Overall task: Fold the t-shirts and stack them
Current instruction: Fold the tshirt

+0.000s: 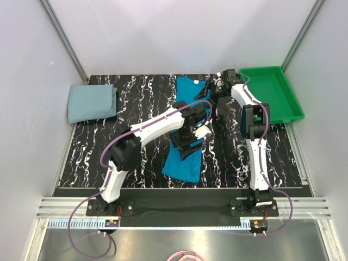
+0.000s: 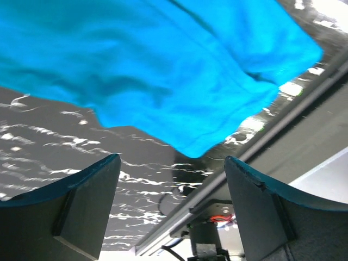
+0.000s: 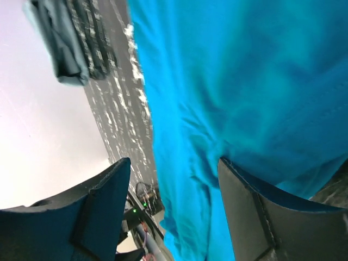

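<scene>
The teal t-shirt (image 1: 182,163) lies as a long, narrow strip down the middle of the desk (image 1: 141,98). It runs from close to the far edge almost to the near edge. In the left wrist view its near end (image 2: 163,65) is rumpled and stops just short of the desk's near edge. The grey-blue t-shirt (image 1: 92,102) sits folded in the far left corner, well apart from the teal one. A green tray (image 1: 293,103) occupies the far right corner.

The left arm rises from its base at the near edge and bends at the elbow above the near-left part of the desk. Its forearm stretches toward the centre, where the wrist folds over above the middle of the teal strip. The left end effector (image 1: 187,142) points almost straight down. Its fingers (image 2: 92,190) stand wide apart with nothing between them; the cloth lies beyond their tips.

The right arm runs from its base straight up the right side of the desk and bends at an elbow about halfway to the far edge. It continues toward the far edge beside the tray, then turns its wrist leftward. The right end effector (image 1: 213,87) sits at the far end of the teal strip. Its fingers (image 3: 103,196) are spread apart and grip nothing. The teal cloth (image 3: 244,81) fills the space beyond them, and the grey-blue t-shirt (image 3: 62,38) is visible in the distance. Whether either fingertip touches the fabric cannot be told.
</scene>
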Action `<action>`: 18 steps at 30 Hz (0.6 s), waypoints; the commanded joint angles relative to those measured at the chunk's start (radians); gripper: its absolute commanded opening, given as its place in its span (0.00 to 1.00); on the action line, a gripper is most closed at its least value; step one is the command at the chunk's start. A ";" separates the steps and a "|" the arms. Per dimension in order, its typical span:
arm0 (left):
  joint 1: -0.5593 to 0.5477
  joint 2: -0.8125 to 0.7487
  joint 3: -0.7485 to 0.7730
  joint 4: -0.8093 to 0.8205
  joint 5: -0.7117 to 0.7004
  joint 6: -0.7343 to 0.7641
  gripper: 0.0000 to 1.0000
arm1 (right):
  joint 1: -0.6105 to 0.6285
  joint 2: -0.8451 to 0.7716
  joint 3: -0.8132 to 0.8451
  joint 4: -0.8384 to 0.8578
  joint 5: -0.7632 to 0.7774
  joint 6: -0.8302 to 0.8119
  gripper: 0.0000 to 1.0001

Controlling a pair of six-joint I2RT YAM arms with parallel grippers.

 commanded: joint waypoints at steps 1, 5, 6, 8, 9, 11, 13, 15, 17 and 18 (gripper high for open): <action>0.004 0.017 0.008 0.019 0.143 0.015 0.82 | 0.005 -0.017 0.070 -0.014 -0.015 -0.035 0.73; 0.012 0.083 0.040 0.012 0.205 0.017 0.82 | 0.006 0.006 0.096 -0.067 0.022 -0.088 0.74; 0.012 0.096 0.045 0.010 0.208 0.017 0.82 | 0.005 0.007 0.100 -0.074 0.033 -0.099 0.74; 0.012 0.128 0.062 0.007 0.225 0.018 0.81 | 0.005 0.018 0.103 -0.082 0.051 -0.119 0.74; 0.012 0.139 0.068 0.009 0.233 0.018 0.81 | 0.005 0.027 0.110 -0.084 0.059 -0.125 0.74; 0.014 0.166 0.082 0.009 0.257 0.015 0.81 | 0.005 0.041 0.139 -0.088 0.076 -0.131 0.74; 0.017 0.188 0.100 0.007 0.286 0.009 0.81 | 0.005 0.067 0.166 -0.097 0.093 -0.141 0.74; 0.017 0.223 0.120 0.004 0.291 0.009 0.81 | 0.005 0.085 0.195 -0.105 0.110 -0.147 0.75; 0.018 0.261 0.161 -0.002 0.292 0.007 0.81 | 0.006 0.098 0.218 -0.114 0.126 -0.151 0.75; 0.018 0.275 0.180 -0.005 0.294 0.007 0.81 | 0.006 0.108 0.220 -0.119 0.133 -0.165 0.75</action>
